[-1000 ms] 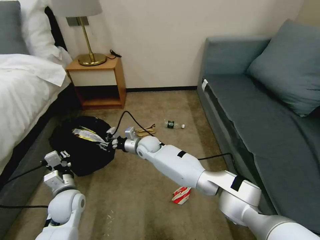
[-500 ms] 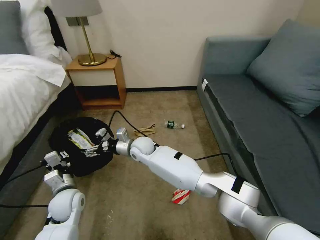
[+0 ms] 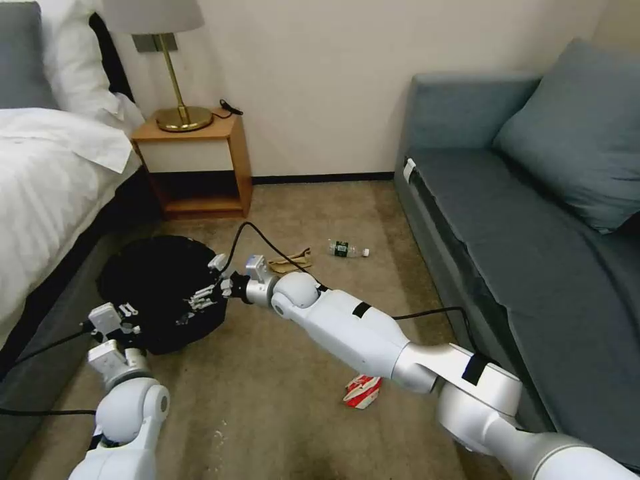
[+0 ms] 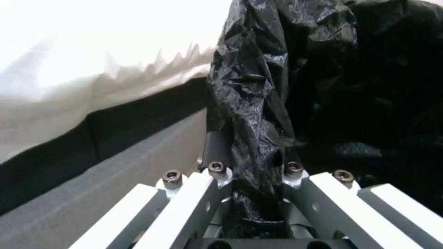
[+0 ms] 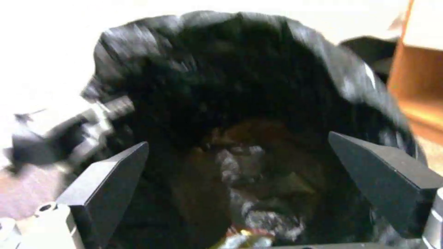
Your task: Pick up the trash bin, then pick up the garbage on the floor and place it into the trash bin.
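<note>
Left tool point(image 4: 256, 193) clamped on trash bin point(image 3: 157, 280) rim – right tool point(image 5: 240, 180) wide over bin mouth, per wrist cams.

Beige-brown carpet floor point(image 3: 280, 373) below me, black-lined trash bin point(image 3: 157, 283) held above it, crushed red-and-white carton point(image 3: 363, 391), tan crumpled paper point(image 3: 293, 261), small clear bottle point(image 3: 347, 249), wooden nightstand point(image 3: 193, 163).

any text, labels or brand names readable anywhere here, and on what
No text can be read in these views.
The small clear bottle on the floor has a green label: too small to read.
The crushed red-and-white carton has print: too small and crumpled to read.
The tan crumpled paper: no lettering visible.
The trash bin with its black bag: no label visible.
</note>
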You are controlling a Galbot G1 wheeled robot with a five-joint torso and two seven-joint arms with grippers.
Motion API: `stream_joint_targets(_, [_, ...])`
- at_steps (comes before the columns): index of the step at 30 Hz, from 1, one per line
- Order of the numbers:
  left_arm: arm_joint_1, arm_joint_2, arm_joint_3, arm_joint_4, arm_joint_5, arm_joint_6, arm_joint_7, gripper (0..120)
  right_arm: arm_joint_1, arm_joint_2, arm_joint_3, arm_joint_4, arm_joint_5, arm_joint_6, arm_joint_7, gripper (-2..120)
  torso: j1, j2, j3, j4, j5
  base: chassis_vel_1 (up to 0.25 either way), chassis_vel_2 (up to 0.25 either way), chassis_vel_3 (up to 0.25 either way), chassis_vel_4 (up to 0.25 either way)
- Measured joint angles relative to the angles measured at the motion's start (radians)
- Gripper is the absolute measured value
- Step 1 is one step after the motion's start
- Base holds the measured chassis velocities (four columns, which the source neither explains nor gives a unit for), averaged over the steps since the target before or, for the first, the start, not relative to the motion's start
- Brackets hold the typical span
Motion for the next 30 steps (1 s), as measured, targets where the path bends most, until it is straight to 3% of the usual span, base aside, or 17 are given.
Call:
stream_joint_targets(3, [-0.001, 0.012, -0.009, 0.008, -0.001, -0.004, -0.001, 7, 0.028, -0.05, -0.043, 0.058, 0.029, -0.023, -0.001, 100, 0.0, 0.0, 0.0, 0.0003, 0.0001, 0.0, 0.0, 0.0, 0.0])
stream_joint_targets(5, [0.0, 0.021, -0.016, 0.009, -0.001, -0.007, -0.002, 7, 0.05, -0.108, -0.081, 0.102, 0.036, -0.044, -0.002, 100, 0.0, 0.0, 0.0, 0.0003, 0.0001, 0.0, 0.0, 0.0, 0.0])
stream_joint_targets(7, [0.004, 0.032, -0.024, 0.008, -0.003, -0.01, -0.003, 7, 0.078, -0.221, -0.135, 0.171, 0.011, -0.078, -0.012, 100, 0.0, 0.0, 0.0, -0.0001, 0.0003, 0.0, 0.0, 0.0, 0.0])
stream_joint_targets(9, [0.005, 0.034, -0.025, 0.006, -0.003, -0.01, -0.003, 7, 0.081, -0.245, -0.143, 0.181, 0.0, -0.082, -0.017, 100, 0.0, 0.0, 0.0, -0.0003, 0.0001, 0.0, 0.0, 0.0, 0.0])
stream_joint_targets(12, [0.013, 0.044, -0.03, -0.001, -0.004, -0.013, -0.004, 7, 0.091, -0.361, -0.173, 0.214, -0.095, -0.092, -0.077, 100, 0.0, 0.0, 0.0, -0.0005, 0.0003, 0.0, 0.0, 0.0, 0.0])
stream_joint_targets(15, [0.018, 0.046, -0.032, -0.003, -0.004, -0.017, -0.004, 7, 0.086, -0.429, -0.183, 0.218, -0.184, -0.094, -0.134, 100, 0.0, 0.0, 0.0, -0.0004, 0.0003, 0.0, 0.0, 0.0, 0.0])
stream_joint_targets(30, [0.027, 0.041, -0.032, -0.006, 0.005, -0.023, -0.005, 7, -0.035, -0.612, -0.198, 0.248, -0.459, -0.06, -0.305, 100, 0.0, 0.0, 0.0, -0.0001, 0.0004, 0.0, 0.0, 0.0, 0.0])
